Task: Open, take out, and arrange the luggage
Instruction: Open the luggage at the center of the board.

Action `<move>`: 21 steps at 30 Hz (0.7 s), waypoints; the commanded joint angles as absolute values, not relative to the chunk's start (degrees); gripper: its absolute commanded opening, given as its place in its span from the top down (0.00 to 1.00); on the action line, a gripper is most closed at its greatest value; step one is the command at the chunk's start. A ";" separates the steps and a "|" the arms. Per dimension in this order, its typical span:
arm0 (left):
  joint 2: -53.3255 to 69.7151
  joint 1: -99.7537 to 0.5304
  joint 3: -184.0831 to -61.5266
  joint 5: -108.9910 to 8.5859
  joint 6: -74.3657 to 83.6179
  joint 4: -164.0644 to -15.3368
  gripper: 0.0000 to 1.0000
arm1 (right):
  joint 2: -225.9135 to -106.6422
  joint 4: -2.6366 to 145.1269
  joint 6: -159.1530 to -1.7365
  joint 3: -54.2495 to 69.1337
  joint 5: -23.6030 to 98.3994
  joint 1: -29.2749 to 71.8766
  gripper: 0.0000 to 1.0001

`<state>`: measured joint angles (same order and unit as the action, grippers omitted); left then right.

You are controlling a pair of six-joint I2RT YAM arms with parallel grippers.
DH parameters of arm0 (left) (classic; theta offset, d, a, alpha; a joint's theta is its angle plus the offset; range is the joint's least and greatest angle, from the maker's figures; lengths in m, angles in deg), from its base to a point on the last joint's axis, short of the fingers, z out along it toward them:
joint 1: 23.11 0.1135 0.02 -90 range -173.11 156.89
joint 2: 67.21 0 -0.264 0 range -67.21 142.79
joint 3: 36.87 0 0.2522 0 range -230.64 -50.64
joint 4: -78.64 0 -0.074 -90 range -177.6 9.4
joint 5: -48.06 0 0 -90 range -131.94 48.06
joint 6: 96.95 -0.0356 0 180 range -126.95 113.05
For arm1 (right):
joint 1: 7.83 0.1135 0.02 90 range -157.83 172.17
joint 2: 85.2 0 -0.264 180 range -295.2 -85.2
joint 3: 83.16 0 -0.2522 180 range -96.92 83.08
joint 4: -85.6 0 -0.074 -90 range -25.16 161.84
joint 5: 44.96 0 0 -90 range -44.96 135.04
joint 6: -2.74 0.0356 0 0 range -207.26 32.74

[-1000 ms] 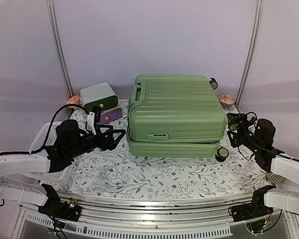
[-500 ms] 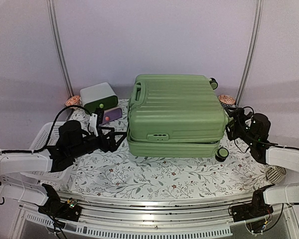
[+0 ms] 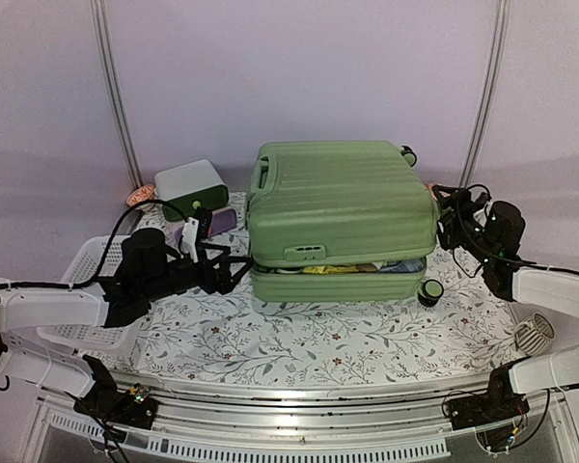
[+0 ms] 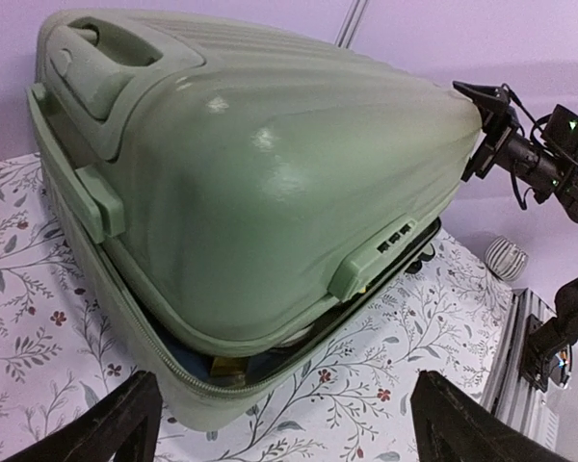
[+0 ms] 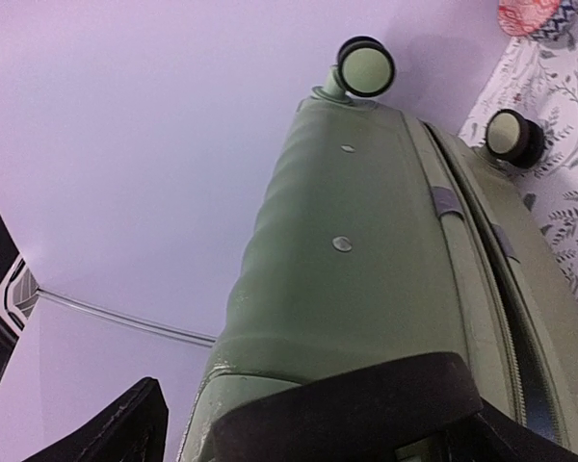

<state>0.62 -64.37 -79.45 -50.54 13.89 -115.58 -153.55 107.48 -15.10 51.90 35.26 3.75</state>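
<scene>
Both grippers gape, empty. Between them the luggage [image 3: 343, 227] runs 9-to-3: right gripper [image 3: 444, 220] at the 3 o'clock end of its lid [image 3: 347, 183], left gripper [image 3: 239, 273] just off the 8 o'clock corner.

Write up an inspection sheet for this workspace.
Surface: floral cloth, back centre taken by the suitcase.
Job's things: suitcase lies flat, lid ajar, contents showing in the front gap.
Clutter: drawer box, purple item, basket at left; striped object at right.
Grippers: left gripper open at the front-left corner; right gripper open against the lid's right side.
Cables: black cable loops above the basket; wires at the right gripper.
Surroundings: lilac walls, metal poles.
</scene>
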 commanded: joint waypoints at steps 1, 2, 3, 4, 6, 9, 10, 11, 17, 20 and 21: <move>1.23 -65.34 -82.13 -53.33 12.51 -116.50 0.08 | -152.79 120.32 -18.63 44.35 30.52 4.74 0.07; 1.25 -65.38 -82.08 -53.39 12.62 -116.56 0.08 | -152.98 120.01 -18.75 43.84 30.13 4.76 0.07; 1.30 -65.51 -82.04 -53.55 12.79 -116.70 0.07 | -153.23 119.79 -18.70 43.01 29.84 4.82 0.07; 1.51 -65.61 -81.87 -54.51 12.71 -117.40 0.07 | -153.48 119.68 -18.59 42.41 29.57 4.82 0.07; 2.40 -66.44 -82.61 -56.92 11.85 -117.68 0.07 | -154.10 119.74 -18.45 41.31 29.32 4.83 0.07; 3.17 -69.33 -83.25 -55.40 9.15 -117.27 0.07 | -155.14 119.56 -18.25 39.38 29.24 4.83 0.07; 3.08 -70.43 -83.12 -54.28 8.07 -117.57 0.07 | -155.64 119.44 -18.19 38.55 29.22 4.83 0.07; 2.82 -71.39 -82.89 -53.16 6.86 -118.21 0.07 | -156.06 119.29 -18.18 37.74 29.14 4.79 0.07; 1.52 -78.60 -83.61 -45.67 -4.71 -118.67 0.05 | -159.92 118.57 -18.00 32.82 27.37 4.83 0.07; 2.26 -81.83 -86.66 -39.35 -12.55 -115.15 0.03 | -161.28 118.59 -17.83 30.82 27.32 4.85 0.07; 2.61 -82.62 -87.54 -36.95 -15.28 -114.42 0.02 | -161.60 118.58 -17.83 30.21 27.41 4.79 0.07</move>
<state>2.46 -79.06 -83.34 -46.52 -2.83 -116.37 -160.94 110.06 -16.85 35.61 29.42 4.23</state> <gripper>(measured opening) 0.968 0.934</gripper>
